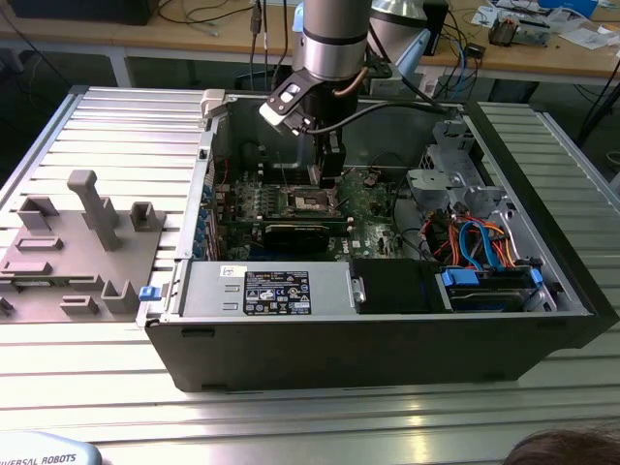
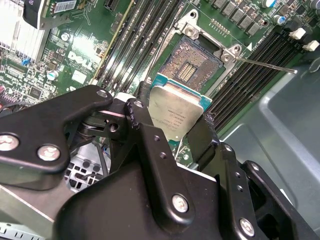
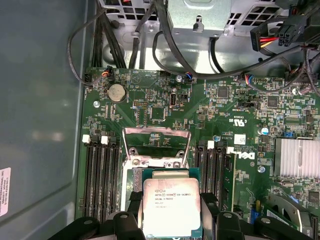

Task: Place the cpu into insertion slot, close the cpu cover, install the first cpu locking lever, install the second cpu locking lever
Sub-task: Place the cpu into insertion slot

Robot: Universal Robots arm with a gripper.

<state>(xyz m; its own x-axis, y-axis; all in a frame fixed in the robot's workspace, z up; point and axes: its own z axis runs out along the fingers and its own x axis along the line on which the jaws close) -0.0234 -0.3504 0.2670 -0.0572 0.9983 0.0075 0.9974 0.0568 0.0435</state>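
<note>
Small flat square cpu point(image 3: 171, 207) with the silver-grey metal top is in the tool point(image 2: 172, 120), clamped by two opposite edges between the black fingers point(image 2: 141, 116). It hangs over the near part of the square insertion slot point(image 2: 192, 62) and isn't seated: in the second wrist view the bare contact field shows past the chip's edge. Can't tell the gap or whether it's dead level.

Thin silvery cpu cover point(image 3: 157, 131), a frame plate with a square window, stands flipped up just past the held chip in the first wrist view. A thin bare-metal locking lever point(image 2: 265, 65) sticks out sideways, released. Can't make out the other one for sure.

Step in hand: first one, cpu into slot. Cover and both levers are not done.

My read on what placing calls for: chip square to the slot outline, corners matched, straight down, no sliding across the contacts.

Around it: green motherboard point(image 3: 165, 100) with black memory slots point(image 3: 102, 185) flanking the socket, inside an open black computer case point(image 1: 387, 358) on the ribbed aluminium tabletop point(image 1: 107, 116). The arm point(image 1: 329, 39) reaches down into the case. A grey moulded fixture point(image 1: 68, 262) sits on the exterior view's left, well apart.
</note>
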